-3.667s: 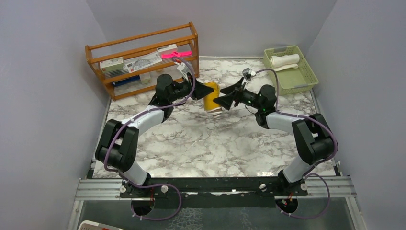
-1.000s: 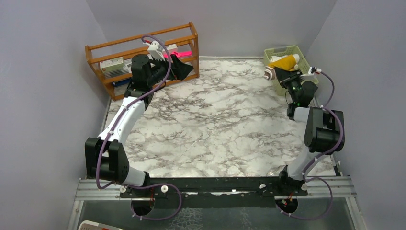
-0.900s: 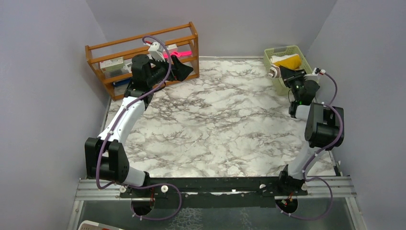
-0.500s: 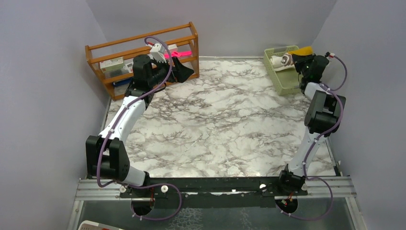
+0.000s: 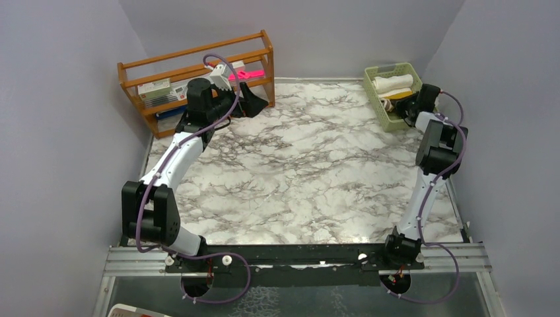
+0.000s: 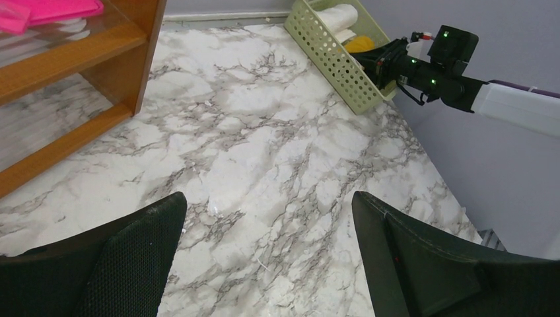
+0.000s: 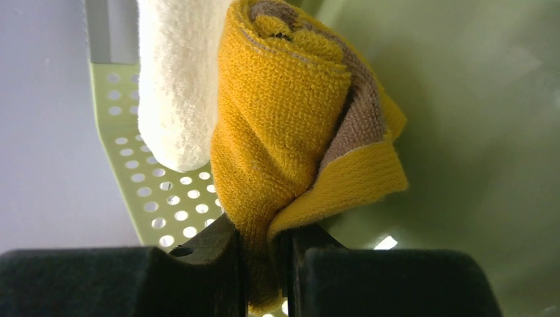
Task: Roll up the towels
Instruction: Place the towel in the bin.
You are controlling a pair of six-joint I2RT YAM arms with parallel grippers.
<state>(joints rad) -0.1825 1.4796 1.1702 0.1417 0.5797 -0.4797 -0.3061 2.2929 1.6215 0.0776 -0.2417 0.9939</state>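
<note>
Stowing the second roll, by the look of it. Gripping the mustard-yellow towel [image 7: 284,125] in the right gripper [image 7: 264,254], jaws drawn almost together on a thin fold at the near end of the roll. Rolled already, though loosely, with an outer flap standing a little proud on one side and brownish inner turns showing at the far end. Poised inside the pale green basket [image 7: 132,191] at the far right corner of the worktop [image 6: 264,145], pressed side by side against the cream-white towel [image 7: 175,86], likewise rolled and lying along the perforated wall. Cannot tell whether resting on the basket floor or hanging just clear of it.

Holding nothing in the left gripper [image 6: 267,244], jaws spread fully wide, hovering above the marble beside the wooden rack [image 5: 198,72], well apart from the basket and out of the way.

Rolling itself apparently done for both towels; only the release left, at a guess. Next, probably: settle the roll down beside the cream one, open the jaws gently, then draw straight back along the line of the grip. Calls for care not to snag the pinched fold or tug the loose flap, to avoid unwinding the roll; also for clearing the basket rim on the way out
</note>
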